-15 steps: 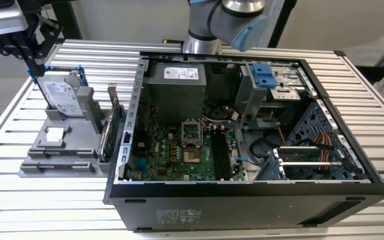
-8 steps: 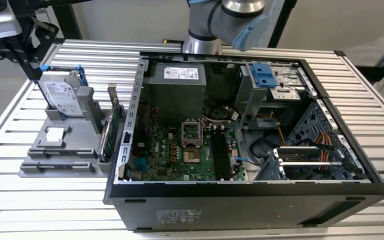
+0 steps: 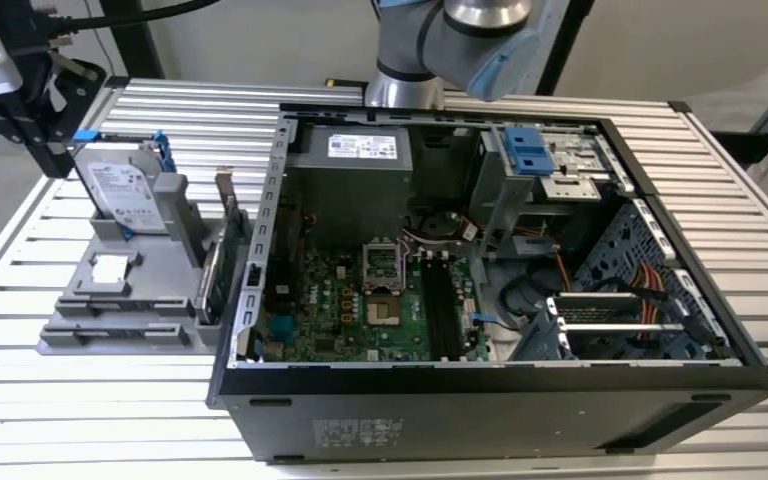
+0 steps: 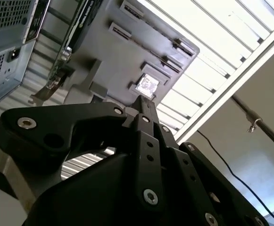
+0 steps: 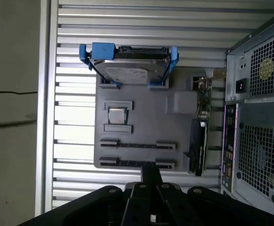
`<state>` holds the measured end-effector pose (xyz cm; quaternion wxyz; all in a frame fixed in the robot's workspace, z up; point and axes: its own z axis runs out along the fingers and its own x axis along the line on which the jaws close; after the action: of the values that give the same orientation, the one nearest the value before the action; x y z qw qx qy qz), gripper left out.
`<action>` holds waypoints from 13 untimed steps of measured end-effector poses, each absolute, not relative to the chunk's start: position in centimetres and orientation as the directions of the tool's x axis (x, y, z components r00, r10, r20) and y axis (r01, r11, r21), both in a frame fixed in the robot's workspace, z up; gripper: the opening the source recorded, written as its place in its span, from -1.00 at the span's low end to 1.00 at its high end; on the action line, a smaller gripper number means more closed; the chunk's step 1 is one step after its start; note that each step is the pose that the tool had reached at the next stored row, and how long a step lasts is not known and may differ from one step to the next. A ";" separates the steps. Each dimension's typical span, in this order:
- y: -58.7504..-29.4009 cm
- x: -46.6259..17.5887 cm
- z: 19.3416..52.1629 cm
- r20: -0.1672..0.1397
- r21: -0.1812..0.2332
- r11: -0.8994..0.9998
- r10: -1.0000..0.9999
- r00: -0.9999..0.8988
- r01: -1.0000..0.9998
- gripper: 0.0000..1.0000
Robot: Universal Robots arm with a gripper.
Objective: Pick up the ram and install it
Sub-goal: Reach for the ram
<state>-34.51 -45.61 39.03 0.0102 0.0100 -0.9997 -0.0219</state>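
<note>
Ram (image 5: 137,145) sits, as far as I can judge, on edge in the grey tray (image 5: 141,117). In the first wrist view it shows as a thin dark strip between two end clips. Its long axis runs parallel to the broad side of the hard drive (image 5: 129,73) and crosswise to the expansion card (image 5: 200,141), which stands along the tray's side nearest the computer case (image 5: 259,117).

The hand (image 5: 148,172) hangs above the tray's border on the side away from the hard drive. Its fingers are pressed together into one narrow tip with nothing between them. The ram lies just past that tip, towards the hard drive, with a second pair of clips between.

One end of the ram comes near the expansion card, which is the tight side. The other end faces bare tray, then the slatted worktop (image 5: 75,28). In the exterior view the tray rests to the exterior view's left of the case, well apart from the memory slots (image 3: 444,305) inside.
</note>
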 end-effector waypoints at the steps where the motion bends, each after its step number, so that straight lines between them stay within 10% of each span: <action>1: -45.8 -34.5 39.0 0.020 0.044 0.999 -0.019 -1.000 -0.018 -1.00; 13: -48.0 -34.5 38.9 0.020 0.044 0.999 0.004 -1.000 0.005 -1.00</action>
<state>-34.53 -48.04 38.92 0.0099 -0.0022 -0.9997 -0.0220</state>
